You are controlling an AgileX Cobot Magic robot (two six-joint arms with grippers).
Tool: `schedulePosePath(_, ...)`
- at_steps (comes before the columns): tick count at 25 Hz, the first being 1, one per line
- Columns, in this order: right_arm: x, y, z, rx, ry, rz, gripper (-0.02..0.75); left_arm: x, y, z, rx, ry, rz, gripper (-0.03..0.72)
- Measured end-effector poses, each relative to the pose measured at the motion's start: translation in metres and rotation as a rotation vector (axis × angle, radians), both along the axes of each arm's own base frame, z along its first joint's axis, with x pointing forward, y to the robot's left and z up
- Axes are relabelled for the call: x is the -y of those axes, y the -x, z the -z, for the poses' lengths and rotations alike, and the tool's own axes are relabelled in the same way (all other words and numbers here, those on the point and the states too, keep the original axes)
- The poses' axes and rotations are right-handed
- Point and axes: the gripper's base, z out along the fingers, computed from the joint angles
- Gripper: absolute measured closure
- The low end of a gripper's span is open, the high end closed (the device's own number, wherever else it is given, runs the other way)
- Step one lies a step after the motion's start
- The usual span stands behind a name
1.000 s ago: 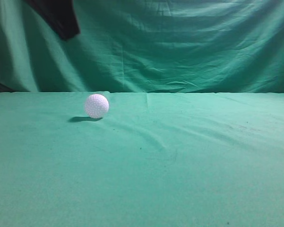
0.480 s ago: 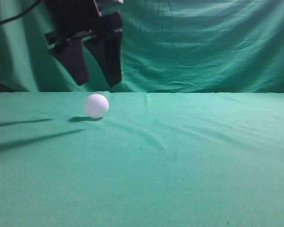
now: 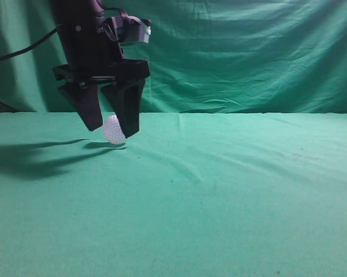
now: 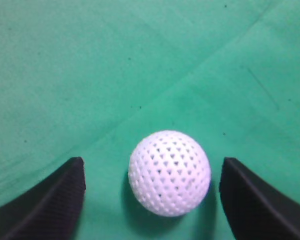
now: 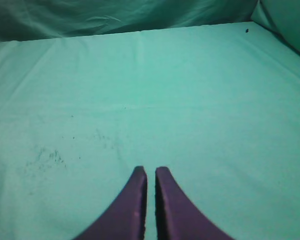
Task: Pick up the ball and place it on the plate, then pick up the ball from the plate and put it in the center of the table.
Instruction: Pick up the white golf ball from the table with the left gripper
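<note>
The ball (image 3: 111, 130) is a small white dimpled sphere resting on the table (image 3: 219, 190), far left of middle. My left gripper (image 3: 112, 131) hangs open over it, one black finger on each side and the right finger covering part of the ball. In the left wrist view the ball (image 4: 169, 172) lies between the two open fingers (image 4: 152, 172), touching neither. My right gripper (image 5: 150, 171) is shut and empty above bare cloth; it does not show in the exterior view. No plate is in view.
A darker green backdrop curtain (image 3: 248, 52) hangs behind the table. The left arm's cable (image 3: 23, 52) runs off to the left. The arm's shadow (image 3: 29, 158) falls on the cloth left of the ball.
My left gripper has come down from the top left, open, until its fingers straddle the ball. The ball has not moved.
</note>
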Motion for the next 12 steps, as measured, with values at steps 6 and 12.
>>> schedulePosePath(6, 0.0, 0.0, 0.0, 0.0, 0.0, 0.0, 0.684, 0.0029, -0.0051, 0.0055, -0.002, 0.002, -0.002, 0.155)
schedulePosePath(12, 0.0, 0.0, 0.0, 0.0, 0.0, 0.0, 0.684, 0.0034, -0.0061, 0.0087, -0.003, 0.001, -0.003, 0.155)
